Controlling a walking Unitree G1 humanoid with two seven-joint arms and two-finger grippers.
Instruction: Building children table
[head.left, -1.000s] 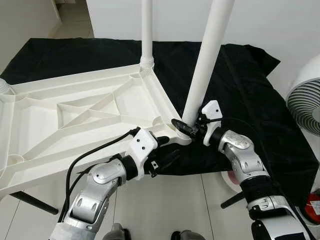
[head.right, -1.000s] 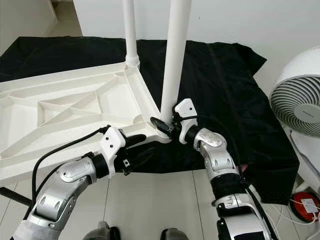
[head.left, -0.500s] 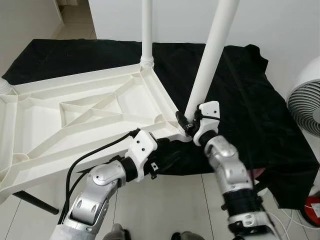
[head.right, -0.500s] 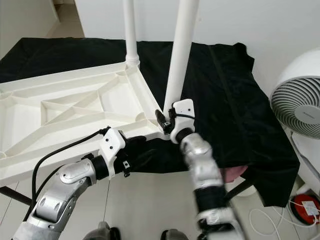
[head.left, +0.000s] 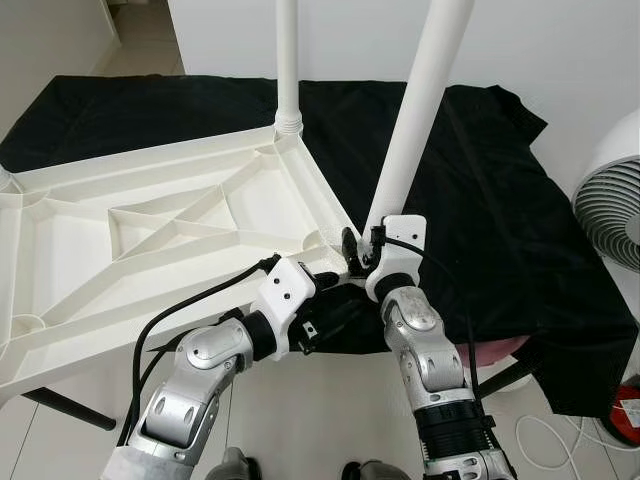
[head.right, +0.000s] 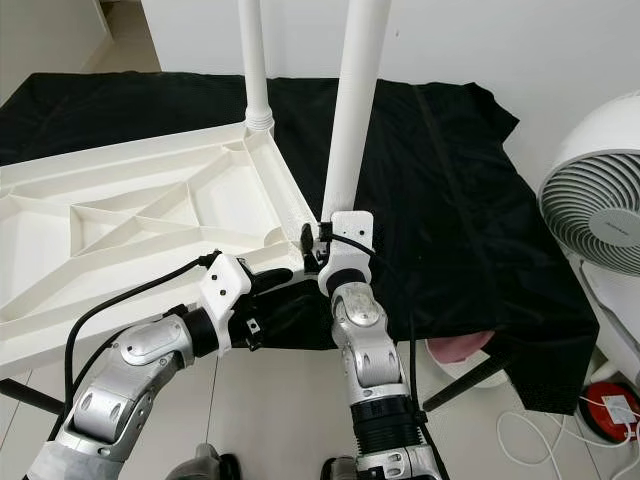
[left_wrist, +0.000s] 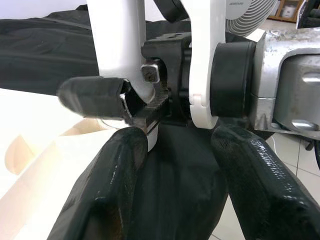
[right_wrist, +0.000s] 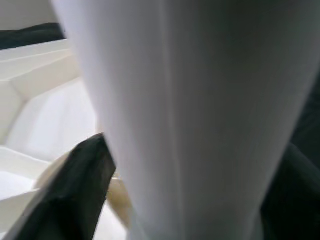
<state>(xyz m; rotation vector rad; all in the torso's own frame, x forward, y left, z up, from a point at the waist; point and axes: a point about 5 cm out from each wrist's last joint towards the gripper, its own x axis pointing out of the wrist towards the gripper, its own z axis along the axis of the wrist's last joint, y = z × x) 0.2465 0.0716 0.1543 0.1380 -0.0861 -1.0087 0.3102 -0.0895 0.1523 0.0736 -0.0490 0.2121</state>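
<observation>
A white children's table (head.left: 150, 230) lies upside down on a black cloth (head.left: 480, 180). One white leg (head.left: 288, 60) stands upright at the far corner. A second white leg (head.left: 415, 110) rises, leaning a little, from the near right corner. My right gripper (head.left: 360, 248) is open around the base of that near leg; in the right wrist view the leg (right_wrist: 185, 115) sits between the fingers (right_wrist: 80, 185). My left gripper (head.left: 335, 298) is open just under the same corner, one finger (left_wrist: 110, 185) against the table's rim.
A white fan (head.right: 600, 210) stands at the right. The black cloth hangs over the front edge, with a pink object (head.right: 455, 350) beneath it. A red item with cables (head.right: 610, 410) lies on the tiled floor. A dark support leg (head.left: 70, 408) slants at lower left.
My right forearm has swung from the right side round to the front of the near leg, the gripper staying at the leg's base. My left gripper has hardly moved.
</observation>
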